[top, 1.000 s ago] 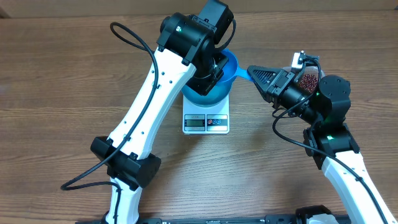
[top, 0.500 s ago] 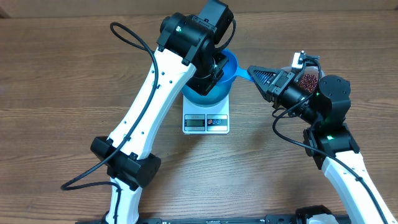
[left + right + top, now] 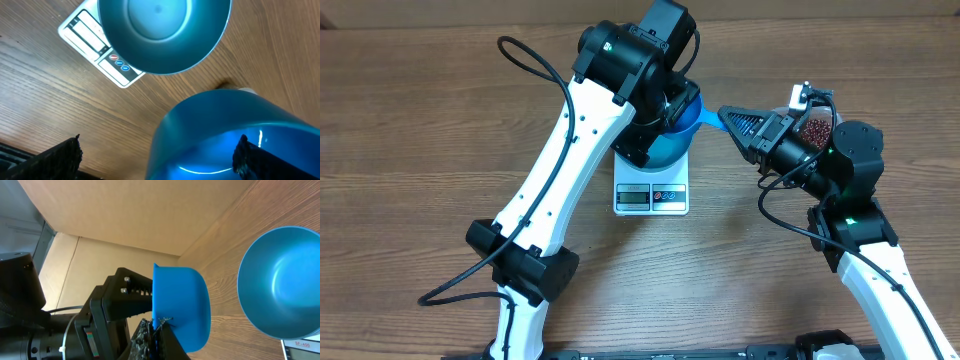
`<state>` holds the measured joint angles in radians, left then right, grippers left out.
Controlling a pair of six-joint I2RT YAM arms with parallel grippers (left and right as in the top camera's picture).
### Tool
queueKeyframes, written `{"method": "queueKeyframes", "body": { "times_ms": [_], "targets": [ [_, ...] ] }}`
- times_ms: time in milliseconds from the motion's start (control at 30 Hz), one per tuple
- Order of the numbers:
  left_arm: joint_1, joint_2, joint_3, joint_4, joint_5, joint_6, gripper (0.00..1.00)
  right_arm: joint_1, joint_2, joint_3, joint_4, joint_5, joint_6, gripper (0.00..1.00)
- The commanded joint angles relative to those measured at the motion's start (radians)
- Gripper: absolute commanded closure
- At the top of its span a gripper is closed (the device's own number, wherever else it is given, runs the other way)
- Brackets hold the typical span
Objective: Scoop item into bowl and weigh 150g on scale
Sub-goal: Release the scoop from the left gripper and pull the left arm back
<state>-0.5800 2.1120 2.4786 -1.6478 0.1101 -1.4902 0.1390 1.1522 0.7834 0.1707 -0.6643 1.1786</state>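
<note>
Scale (image 3: 652, 197) display edge toward robot; bowl (image 3: 672, 148) atop; scoop (image 3: 182, 305) points at bowl.

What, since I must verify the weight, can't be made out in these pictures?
- Reading on the scale: digits too small overhead, illegible in the left wrist view beside the bowl.
- Inside of the scoop: in the right wrist view its own wall hides it.
- The beans: overhead, the right arm covers most.

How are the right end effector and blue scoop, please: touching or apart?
Touching: the right wrist view shows the right end effector clamped onto the scoop.
</note>
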Motion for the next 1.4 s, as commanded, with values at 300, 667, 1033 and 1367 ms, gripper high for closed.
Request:
{"method": "queueKeyframes", "body": {
  "times_ms": [300, 667, 1033, 1367],
  "targets": [
    [0.006, -0.007, 0.117, 0.003, 0.009, 0.116, 0.0, 0.004, 0.006, 0.019, -0.011, 0.04, -0.005, 0.96],
    [0.039, -0.089, 0.15, -0.009, -0.017, 0.271, 0.01, -0.005, 0.006, 0.019, -0.075, 0.075, -0.116, 0.96],
    [0.216, -0.224, 0.15, -0.042, -0.042, 0.618, 0.0, -0.052, -0.039, 0.02, -0.077, 0.042, -0.34, 0.96],
    [0.246, -0.229, 0.15, -0.042, -0.043, 0.739, 0.01, -0.185, -0.145, 0.108, -0.45, 0.144, -0.581, 0.96]
  ]
}}
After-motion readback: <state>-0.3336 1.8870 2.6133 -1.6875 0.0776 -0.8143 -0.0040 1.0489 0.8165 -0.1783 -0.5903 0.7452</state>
